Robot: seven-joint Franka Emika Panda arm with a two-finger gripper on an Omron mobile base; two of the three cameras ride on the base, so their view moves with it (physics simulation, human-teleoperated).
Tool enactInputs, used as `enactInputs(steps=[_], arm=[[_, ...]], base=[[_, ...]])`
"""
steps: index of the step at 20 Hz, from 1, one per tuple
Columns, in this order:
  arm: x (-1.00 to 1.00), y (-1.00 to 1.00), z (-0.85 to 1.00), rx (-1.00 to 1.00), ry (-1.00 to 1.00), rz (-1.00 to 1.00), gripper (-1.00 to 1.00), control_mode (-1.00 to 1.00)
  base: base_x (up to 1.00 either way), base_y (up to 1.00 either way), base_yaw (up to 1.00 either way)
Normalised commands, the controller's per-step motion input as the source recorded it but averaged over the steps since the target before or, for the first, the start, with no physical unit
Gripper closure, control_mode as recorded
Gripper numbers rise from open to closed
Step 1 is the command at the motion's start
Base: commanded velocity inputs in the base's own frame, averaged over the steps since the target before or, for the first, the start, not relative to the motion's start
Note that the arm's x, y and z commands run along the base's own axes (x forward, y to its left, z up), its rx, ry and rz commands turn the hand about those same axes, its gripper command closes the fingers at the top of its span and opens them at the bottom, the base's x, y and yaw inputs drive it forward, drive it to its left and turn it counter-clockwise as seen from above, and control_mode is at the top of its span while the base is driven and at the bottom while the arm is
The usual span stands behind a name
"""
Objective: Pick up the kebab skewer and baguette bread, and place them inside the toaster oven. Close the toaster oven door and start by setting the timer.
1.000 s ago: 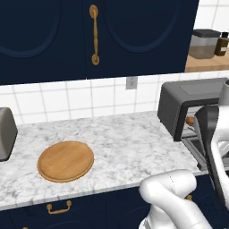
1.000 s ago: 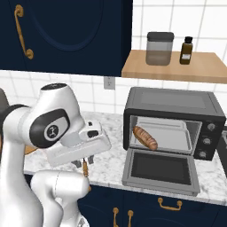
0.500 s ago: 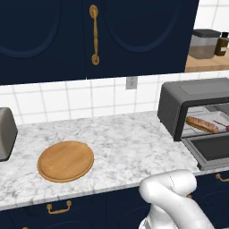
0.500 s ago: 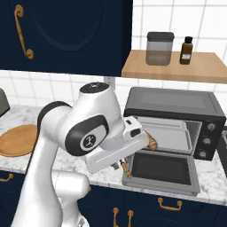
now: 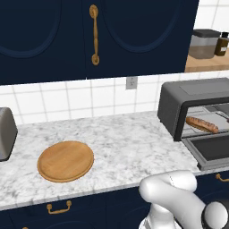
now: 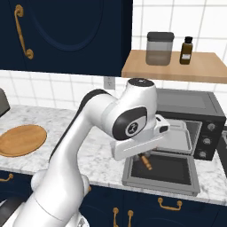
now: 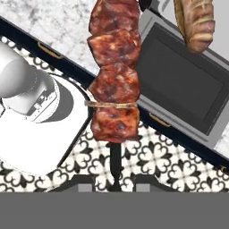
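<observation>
Arm swinging further right than half a second ago, its big white links now leaning over the dropped toaster oven door (image 6: 160,174) in the right base view, where earlier the wrist was hanging just left of the door. Left base view no longer showing the forearm beside the oven, as it did a second ago.

Gripper (image 7: 115,179) pinching the kebab skewer (image 7: 115,71), fingers nearly closed on the thin stick, meat chunks running up the middle of the hand view. Skewer's tan end (image 6: 146,162) poking out below the wrist, hanging just over the open door's glass panel, whether touching it or not being unclear.

Toaster oven (image 5: 193,107) standing open at the right end of the marble counter (image 5: 120,143), baguette bread (image 5: 202,124) lying inside on the rack; same loaf (image 7: 195,22) showing at the top right of the hand view beyond the door.

Round wooden board (image 5: 65,161) lying bare on the counter's left part, silver toaster (image 5: 6,134) beside it. Shelf (image 6: 177,66) above the oven carrying a lidded jar (image 6: 159,48) and a dark bottle (image 6: 186,50).
</observation>
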Motion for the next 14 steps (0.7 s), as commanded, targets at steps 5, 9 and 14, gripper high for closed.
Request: enactInputs(steps=[5,9,14], arm=[[0.43,-0.56,-0.28,0.00,-0.03,0.09,1.00,-1.00],[0.44,-0.46,-0.10,0.00,-0.02,0.05,1.00,-1.00],[0.58,-0.14,-0.27,0.03,0.04,0.01,1.00,-1.00]], base=[[0.00,0.00,0.00],[0.00,0.00,0.00],[0.00,0.00,0.00]])
